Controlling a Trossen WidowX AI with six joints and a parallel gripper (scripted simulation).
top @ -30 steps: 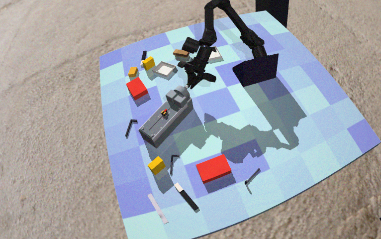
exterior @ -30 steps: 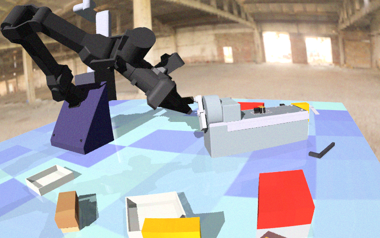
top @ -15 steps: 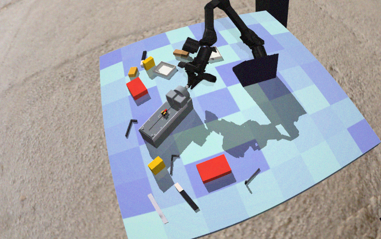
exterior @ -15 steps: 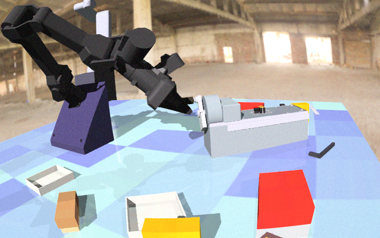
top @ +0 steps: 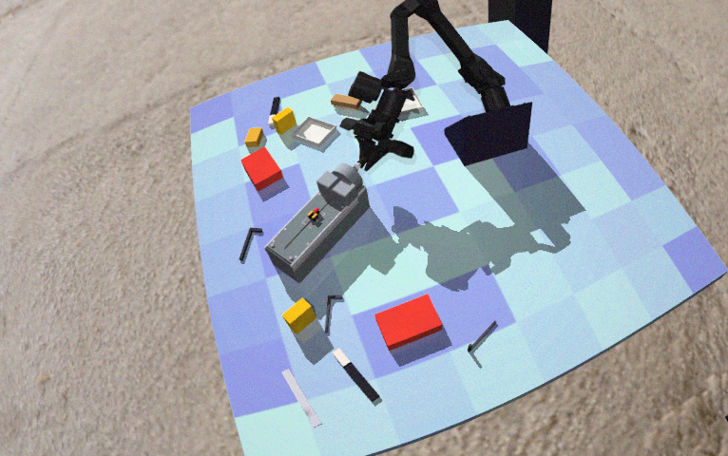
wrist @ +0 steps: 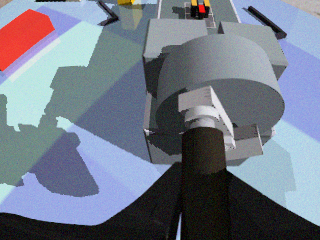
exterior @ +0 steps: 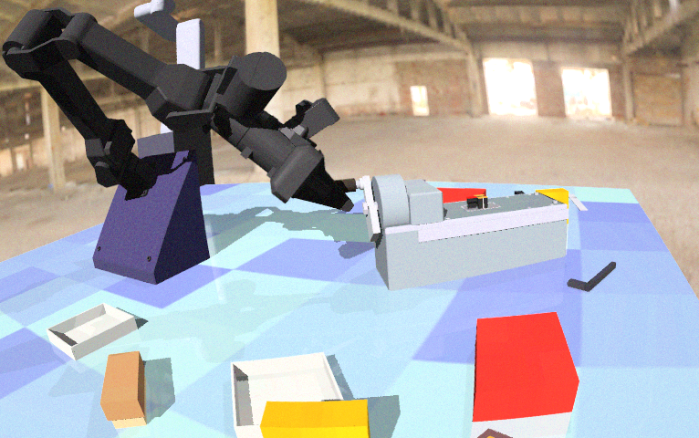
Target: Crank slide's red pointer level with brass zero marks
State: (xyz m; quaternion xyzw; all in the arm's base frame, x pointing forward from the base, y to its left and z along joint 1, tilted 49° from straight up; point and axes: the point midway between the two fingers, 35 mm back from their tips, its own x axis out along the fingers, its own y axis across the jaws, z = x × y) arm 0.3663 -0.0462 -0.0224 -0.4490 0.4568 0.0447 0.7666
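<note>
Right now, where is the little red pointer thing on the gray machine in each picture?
Top: the red pointer sits mid-frame, left of center, on the gray machine.
Exterior: its red does not show; only a dark and yellow bit atop the machine, right of center.
Wrist: near the top edge, center-right.
Shared landmark: the round crank drum, whose handle the gripper holds.

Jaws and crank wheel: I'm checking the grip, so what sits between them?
The dark crank handle, clamped in the gripper, runs to a pale hub on the grey crank wheel; clearest in the wrist view.
</note>
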